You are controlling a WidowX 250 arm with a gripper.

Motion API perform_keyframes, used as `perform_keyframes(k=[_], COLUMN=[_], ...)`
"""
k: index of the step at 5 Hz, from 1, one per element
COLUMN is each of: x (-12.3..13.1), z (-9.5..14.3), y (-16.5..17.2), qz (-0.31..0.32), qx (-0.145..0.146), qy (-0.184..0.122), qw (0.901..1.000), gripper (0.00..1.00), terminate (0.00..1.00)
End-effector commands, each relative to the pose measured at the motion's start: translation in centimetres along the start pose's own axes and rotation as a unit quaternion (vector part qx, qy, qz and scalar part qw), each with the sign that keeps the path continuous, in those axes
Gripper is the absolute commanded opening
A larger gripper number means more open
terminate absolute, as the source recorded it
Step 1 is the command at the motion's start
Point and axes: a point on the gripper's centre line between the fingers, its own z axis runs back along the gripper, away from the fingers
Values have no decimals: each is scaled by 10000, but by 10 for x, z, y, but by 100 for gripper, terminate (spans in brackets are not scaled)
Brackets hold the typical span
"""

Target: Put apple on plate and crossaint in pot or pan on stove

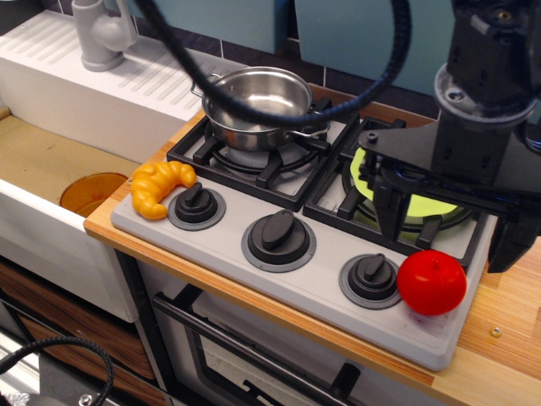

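The red apple (432, 282) rests on the front right corner of the grey stove (325, 288), beside the right knob. My black gripper (450, 242) hangs open just above and behind it, with nothing between its widely spread fingers. The lime-green plate (420, 205) lies on the right burner grate, partly hidden by the gripper. On the stove's front left corner, touching the left knob's base, lies the yellow-orange crossaint (159, 186). The steel pot (258, 106) stands empty on the back left burner.
An orange-brown disc (93, 193) lies in the sink left of the stove. A grey faucet (101, 34) stands on the white drainboard at the back left. A black cable (279, 80) arcs over the pot. Wooden counter (499, 338) edges the stove on the right.
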Motion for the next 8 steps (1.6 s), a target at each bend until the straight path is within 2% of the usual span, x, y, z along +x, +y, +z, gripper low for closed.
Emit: perform_keyframes(k=[1,3,4,8], x=[0,5,8,8], z=[0,-36,-45,-63], y=[0,-3,-1,-5], qz=[0,-20,-62,18], qx=[0,-210,-263,-297], qy=[0,-317,-411,-808], qw=[10000,9993,9988,9963], gripper=[100,100,100,100], terminate=[0,0,0,0])
